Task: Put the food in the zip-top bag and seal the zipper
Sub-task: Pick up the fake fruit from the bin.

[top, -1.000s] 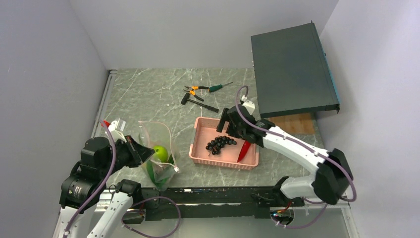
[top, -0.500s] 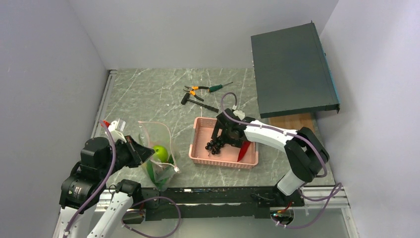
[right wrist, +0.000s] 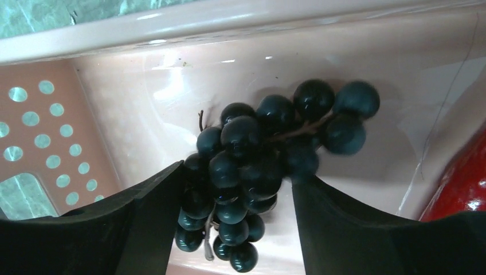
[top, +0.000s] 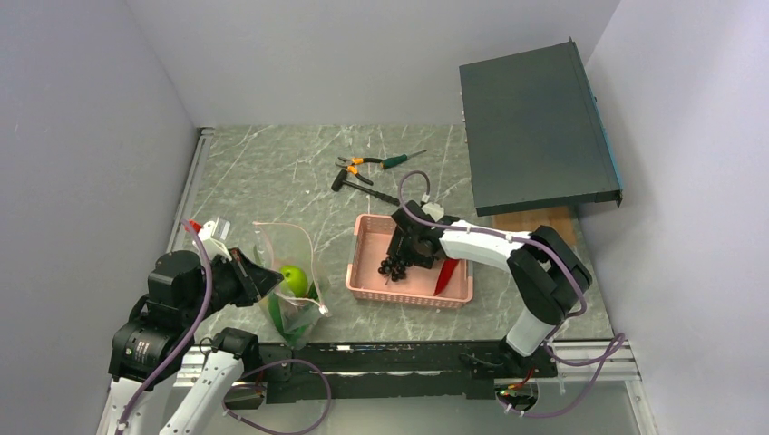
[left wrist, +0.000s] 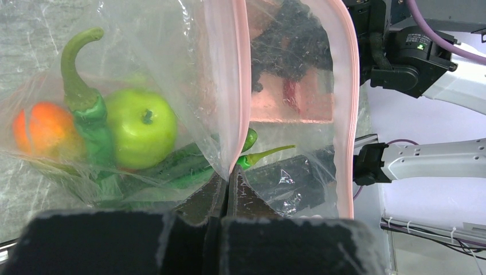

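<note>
We see the left claw clenched on the zipper of the zip-top bag, and the right claw spread wide, straddling the grape bunch in the pink basket.

We hold our left arm folded low, the elbow tucked back behind the pincer and the wrist tipped forward. Our left gripper has its two fingers pressed flat together with no gap between them, pinching a fold of the zip-top bag at their tips. Our right arm reaches out with the elbow raised behind the pincer, the forearm stretched long and the wrist bent downward. Our right gripper points down with its fingers spread wide, one to each side of the dark grape bunch. One inner face touches the berries. Whether the other does, we cannot tell.
</note>
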Available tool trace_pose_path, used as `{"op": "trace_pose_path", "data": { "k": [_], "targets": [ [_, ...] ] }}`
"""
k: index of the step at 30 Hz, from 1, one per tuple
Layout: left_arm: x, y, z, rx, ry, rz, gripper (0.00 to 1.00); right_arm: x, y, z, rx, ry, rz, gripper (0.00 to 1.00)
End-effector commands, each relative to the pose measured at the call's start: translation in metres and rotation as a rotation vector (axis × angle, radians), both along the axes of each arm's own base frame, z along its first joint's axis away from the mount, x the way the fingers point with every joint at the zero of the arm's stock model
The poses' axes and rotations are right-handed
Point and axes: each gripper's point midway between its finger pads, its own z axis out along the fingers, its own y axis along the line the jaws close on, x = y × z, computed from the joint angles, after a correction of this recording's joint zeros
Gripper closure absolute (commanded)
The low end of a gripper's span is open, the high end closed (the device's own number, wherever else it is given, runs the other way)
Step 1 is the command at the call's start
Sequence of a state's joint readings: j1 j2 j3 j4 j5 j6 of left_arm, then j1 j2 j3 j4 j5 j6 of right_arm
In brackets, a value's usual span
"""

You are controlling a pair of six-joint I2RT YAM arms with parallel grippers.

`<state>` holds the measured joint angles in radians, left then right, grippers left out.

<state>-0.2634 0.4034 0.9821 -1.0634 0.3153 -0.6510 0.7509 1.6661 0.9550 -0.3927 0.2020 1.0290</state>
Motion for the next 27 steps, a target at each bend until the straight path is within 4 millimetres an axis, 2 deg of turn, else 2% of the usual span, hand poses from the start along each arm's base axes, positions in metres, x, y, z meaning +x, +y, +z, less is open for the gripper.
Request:
{"op": "trace_pose_path", "data": {
  "k": [1, 4, 6, 11, 17, 22, 27],
  "targets": [
    [-0.002, 0.001, 0.007, -0.007, -0.011, 0.006, 1.0, 0.001, 0.004, 0.002, 0.019, -0.036, 0.001, 0.37],
    [-0.003, 0.001, 0.007, -0.011, -0.013, 0.006, 1.0, 0.001, 0.006, 0.008, 0.035, -0.052, 0.012, 0.51],
    [-0.004, 0.001, 0.007, -0.014, -0.013, 0.006, 1.0, 0.002, 0.008, 0.015, 0.054, -0.065, 0.017, 0.56],
    [-0.006, 0.002, 0.007, -0.014, -0.015, 0.01, 1.0, 0.002, 0.009, 0.031, 0.083, -0.107, 0.023, 0.75],
    [-0.008, 0.002, 0.007, -0.015, -0.013, 0.011, 1.0, 0.006, 0.008, 0.063, 0.118, -0.189, 0.033, 0.98],
    [-0.007, 0.002, 0.007, -0.019, -0.014, 0.012, 1.0, 0.009, 0.014, 0.109, 0.177, -0.319, 0.092, 1.0],
    [-0.007, 0.001, 0.006, -0.025, -0.013, 0.012, 1.0, 0.007, 0.024, 0.175, 0.243, -0.506, 0.164, 1.0]
  ]
}}
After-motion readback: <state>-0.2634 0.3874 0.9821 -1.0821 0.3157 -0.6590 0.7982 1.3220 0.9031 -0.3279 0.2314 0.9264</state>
